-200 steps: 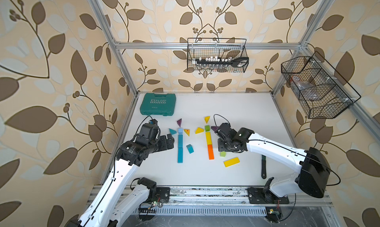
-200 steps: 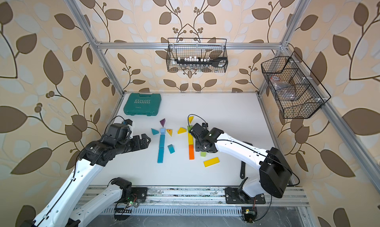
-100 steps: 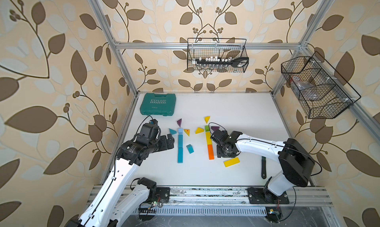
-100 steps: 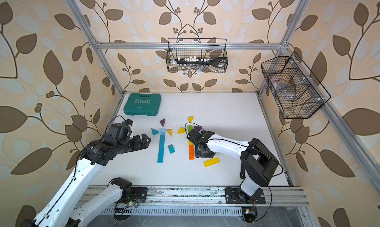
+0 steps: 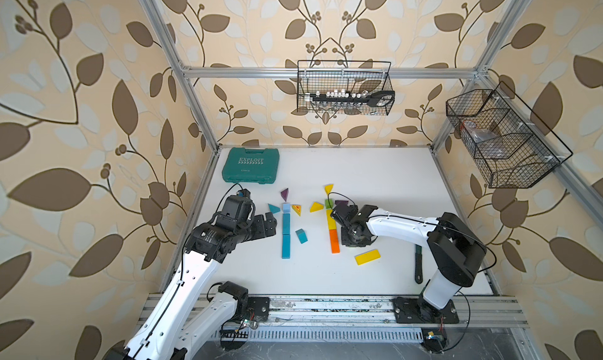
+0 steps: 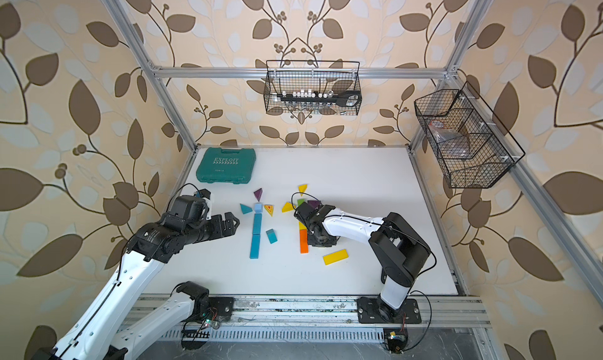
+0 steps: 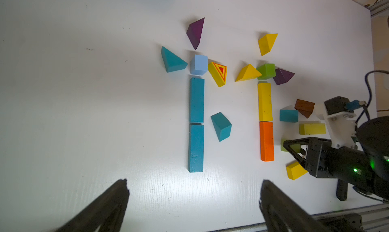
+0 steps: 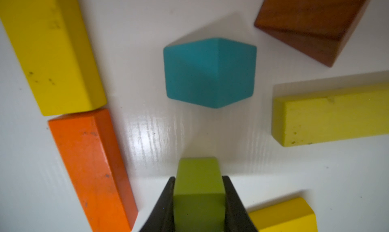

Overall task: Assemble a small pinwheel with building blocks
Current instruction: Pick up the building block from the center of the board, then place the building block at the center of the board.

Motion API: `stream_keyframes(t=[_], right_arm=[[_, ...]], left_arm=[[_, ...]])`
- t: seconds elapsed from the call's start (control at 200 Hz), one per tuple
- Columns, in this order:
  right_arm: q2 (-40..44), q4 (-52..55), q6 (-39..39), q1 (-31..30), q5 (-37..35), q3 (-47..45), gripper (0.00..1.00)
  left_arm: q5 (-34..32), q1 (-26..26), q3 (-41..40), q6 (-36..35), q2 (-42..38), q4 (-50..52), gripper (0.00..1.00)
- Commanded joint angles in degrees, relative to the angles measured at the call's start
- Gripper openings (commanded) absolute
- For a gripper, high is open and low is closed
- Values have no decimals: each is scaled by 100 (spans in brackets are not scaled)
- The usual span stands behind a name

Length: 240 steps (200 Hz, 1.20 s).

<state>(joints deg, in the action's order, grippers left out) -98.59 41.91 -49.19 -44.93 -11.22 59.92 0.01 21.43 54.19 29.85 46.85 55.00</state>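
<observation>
White table (image 5: pixel 375 165) with small painted building blocks (image 5: pixel 286 244), a teal plastic case (image 5: pixel 250 165) and a dark wrench (image 5: pixel 418 267).

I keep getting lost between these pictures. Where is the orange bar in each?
In a top view: orange bar, mid-table, beside the right arm.
In a top view: same spot.
Left wrist view: here, near the right arm.
Right wrist view: beside the lime cube gripped by the right hand.
Shared landmark: the yellow bar end to end with it.
</observation>
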Motion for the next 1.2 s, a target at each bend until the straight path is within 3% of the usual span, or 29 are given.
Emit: stream_keyframes(t=[0.0, 0.11, 0.185, 0.4, 0.685, 0.93, 1.045, 1.14, 1.195], right_arm=[[282, 211, 282, 261, -183, 92, 13], [800, 160, 852, 832, -68, 120, 7], [896, 23, 1645, 1326, 247, 331, 7], [-73, 282, 3379, 2623, 1016, 1568, 6], [-1452, 502, 3934, 3343, 1103, 2825, 8], [-1960, 558, 4145, 3483, 951, 2993, 12], [-2011, 503, 4090, 3491, 1021, 2932, 18], [-2024, 467, 4042, 3491, 963, 2913, 33], [-2033, 467, 4040, 3495, 954, 2938, 36]], left_arm=[[-86, 18, -12, -72, -5, -55, 99], [-45, 19, 2, -79, 77, -57, 99], [-41, 15, 20, -89, 168, -43, 99], [-110, 18, 27, -64, 253, 0, 99], [-97, 15, 46, -12, 320, -3, 99], [426, 36, 302, 474, 1141, 117, 99], [390, 240, 310, 852, 1511, 130, 99], [124, 559, 337, 1188, 1669, 147, 99], [56, 707, 351, 1384, 1798, 134, 99]])
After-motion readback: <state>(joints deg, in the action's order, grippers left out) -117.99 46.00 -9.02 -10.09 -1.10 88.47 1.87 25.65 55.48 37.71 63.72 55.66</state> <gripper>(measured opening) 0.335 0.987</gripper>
